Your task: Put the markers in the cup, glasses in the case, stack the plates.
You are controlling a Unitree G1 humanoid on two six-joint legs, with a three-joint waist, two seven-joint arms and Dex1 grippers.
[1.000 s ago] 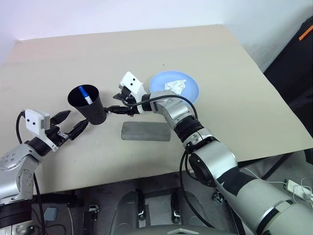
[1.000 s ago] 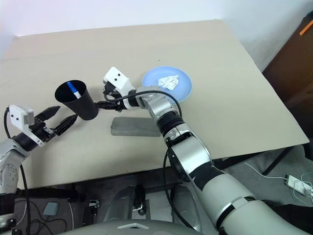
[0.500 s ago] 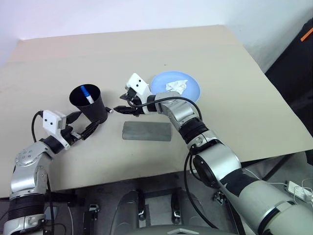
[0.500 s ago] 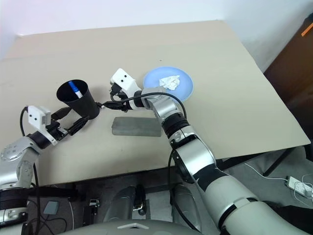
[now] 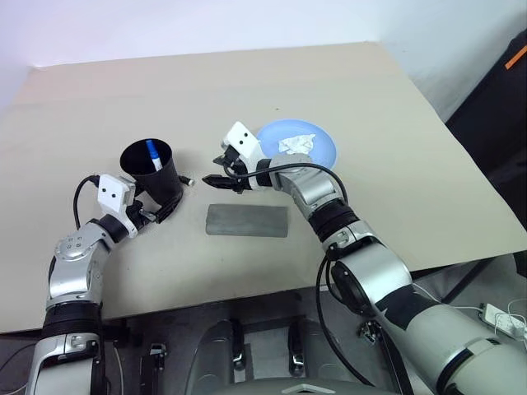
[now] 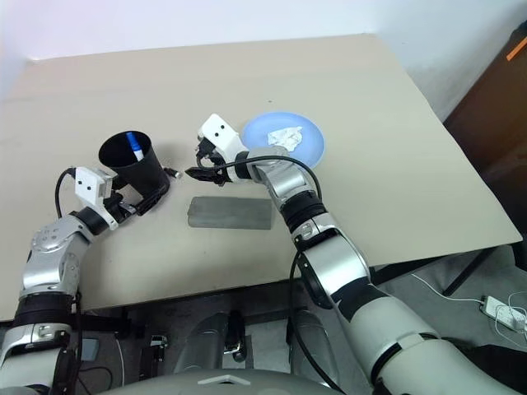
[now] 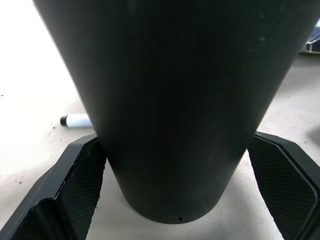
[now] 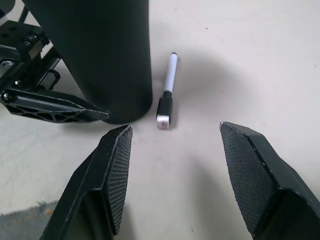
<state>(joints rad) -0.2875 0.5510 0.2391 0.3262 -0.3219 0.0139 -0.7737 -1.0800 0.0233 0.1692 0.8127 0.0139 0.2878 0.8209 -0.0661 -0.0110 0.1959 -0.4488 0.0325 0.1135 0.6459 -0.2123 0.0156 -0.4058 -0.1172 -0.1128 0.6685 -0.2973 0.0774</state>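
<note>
Pale beige desk [image 5: 370, 99] against a white wall. Toward the front left corner: black cup [image 5: 169, 188], upright, with blue-capped marker [image 5: 153, 154] already inside. Just beside the cup, on the side toward the desk's middle: black-capped marker [image 8: 167, 90], flat on the surface, close to the cup wall, perhaps touching. Near the front edge, around the middle: grey glasses case [image 5: 247, 220], closed. Behind it, more to the centre: light blue plate [image 5: 321, 152] carrying a crumpled white tissue [image 5: 295, 145].

Changed over the last second: left gripper [image 7: 178, 140] now moved in from the front left edge, fingers spread wide on both sides of the cup's base, not clearly pressing yet. Right gripper [image 8: 175, 129] drawn back a little from the cup toward the plate, fingers apart, empty, aimed at the lying marker.

Means, probably: cup about to be steadied from the left while the right picks the second marker. Half of the marker step done, by this look. Risk: marker so close to the cup wall, little room for one finger; could roll or push the cup.
</note>
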